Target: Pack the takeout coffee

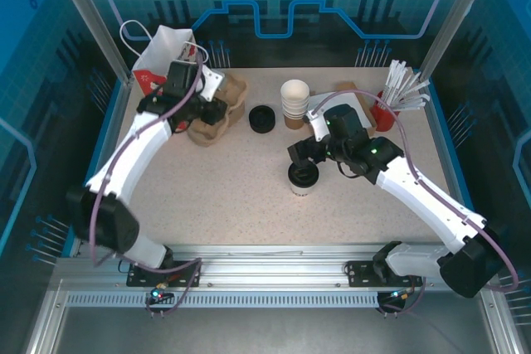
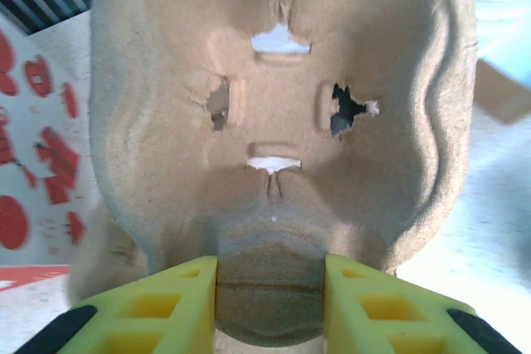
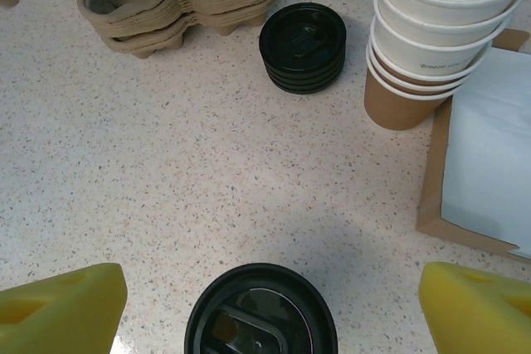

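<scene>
Item: small brown-and-white paper coffee cup with black plastic lid (image 1: 303, 178), upright on speckled table (image 1: 232, 196), unpacked. My right gripper (image 3: 270, 300): spread wide, still above it, no hold. My left gripper (image 2: 270, 288): pinching beige moulded-pulp cup carrier (image 2: 282, 80). Outstanding, I judge: grasp, seat in carrier.

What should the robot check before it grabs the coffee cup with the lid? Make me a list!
1. Black lid on the takeout coffee: ok.
2. Right jaws open: ok, but still above the cup.
3. Left jaws holding the cardboard carrier: ok, pinching its edge.
4. Stack of empty cups apart from the coffee: ok.
5. Paper bag open on top: cannot tell.
</scene>
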Controlling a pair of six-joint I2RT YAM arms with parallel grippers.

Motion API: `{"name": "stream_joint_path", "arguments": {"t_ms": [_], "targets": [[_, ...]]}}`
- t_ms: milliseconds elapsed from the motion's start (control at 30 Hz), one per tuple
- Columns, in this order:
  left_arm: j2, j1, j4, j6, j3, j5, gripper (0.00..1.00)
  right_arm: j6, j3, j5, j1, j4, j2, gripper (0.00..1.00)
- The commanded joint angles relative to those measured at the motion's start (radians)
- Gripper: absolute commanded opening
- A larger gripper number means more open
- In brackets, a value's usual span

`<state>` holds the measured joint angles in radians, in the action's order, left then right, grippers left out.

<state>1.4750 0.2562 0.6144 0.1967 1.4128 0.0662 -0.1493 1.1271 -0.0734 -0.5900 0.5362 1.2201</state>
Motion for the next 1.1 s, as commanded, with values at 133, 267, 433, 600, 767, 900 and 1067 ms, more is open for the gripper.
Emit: {"name": "stream_joint_path", "arguments": {"t_ms": [133,267,433,600,767,900,1067], "targets": [[-0.154,0.255,-0.112,-0.349,-0.303,-0.157,0.34,0.002,0.004,-0.017,0.046,0.071,-0.087,0.93],[-0.154,0.395,-0.104,-0.506,-0.416,-0.233,0.34,-0.005,-0.023,-0.019,0.064,0.080,-0.122,0.93],[-0.075,0.500,-0.142,-0.622,-0.469,-0.285,0.34,-0.007,-0.044,-0.015,0.073,0.086,-0.142,0.93],[0.051,0.553,-0.132,-0.658,-0.413,-0.316,0.34,-0.007,-0.055,-0.008,0.075,0.093,-0.147,0.93],[0.131,0.567,-0.130,-0.669,-0.379,-0.338,0.34,-0.003,-0.064,-0.011,0.077,0.094,-0.155,0.93],[0.164,0.574,-0.161,-0.685,-0.362,-0.326,0.34,-0.002,-0.066,-0.008,0.076,0.093,-0.146,0.93],[0.199,0.578,-0.179,-0.688,-0.341,-0.334,0.36,0.000,-0.062,-0.005,0.077,0.090,-0.137,0.93]]}}
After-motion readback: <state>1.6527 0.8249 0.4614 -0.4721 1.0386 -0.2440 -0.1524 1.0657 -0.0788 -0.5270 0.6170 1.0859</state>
